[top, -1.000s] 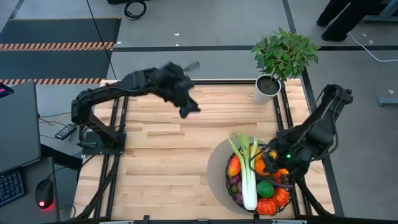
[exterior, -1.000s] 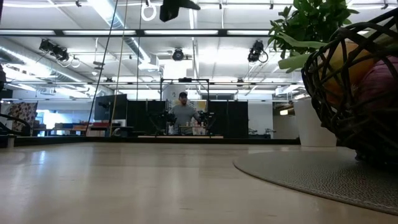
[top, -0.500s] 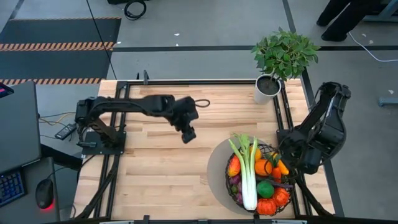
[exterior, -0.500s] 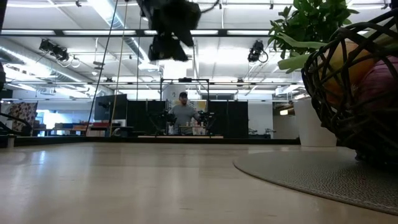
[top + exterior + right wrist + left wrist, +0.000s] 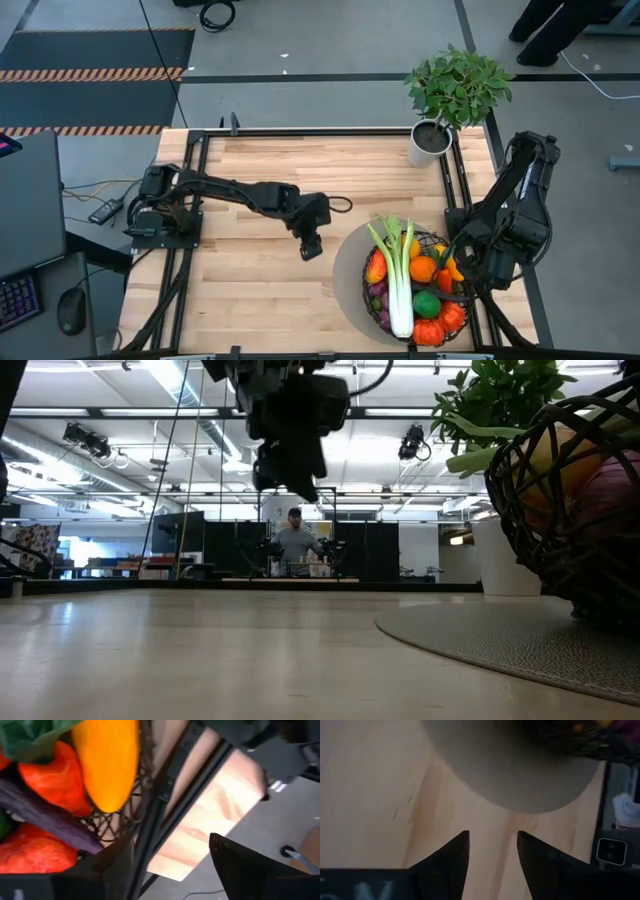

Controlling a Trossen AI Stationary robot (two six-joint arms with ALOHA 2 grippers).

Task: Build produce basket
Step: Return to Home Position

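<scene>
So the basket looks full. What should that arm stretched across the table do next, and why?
Probably fold back toward its base at the left edge of the table. The left hand hangs open and empty over bare wood beside the mat, and the produce already sits piled in the basket. The right hand waits open at the basket's right side.

Black jointed arms [image 5: 230, 188], pointed dark pincer fingers [image 5: 451, 857]

The left arm [image 5: 230, 188] stretches out from its base across the worktop [image 5: 240, 290], wrist tipped down, with the left gripper [image 5: 311, 244] parted and empty. The right arm [image 5: 520, 200] is folded at the right edge, with the right gripper [image 5: 171, 840] spread and holding nothing.
</scene>
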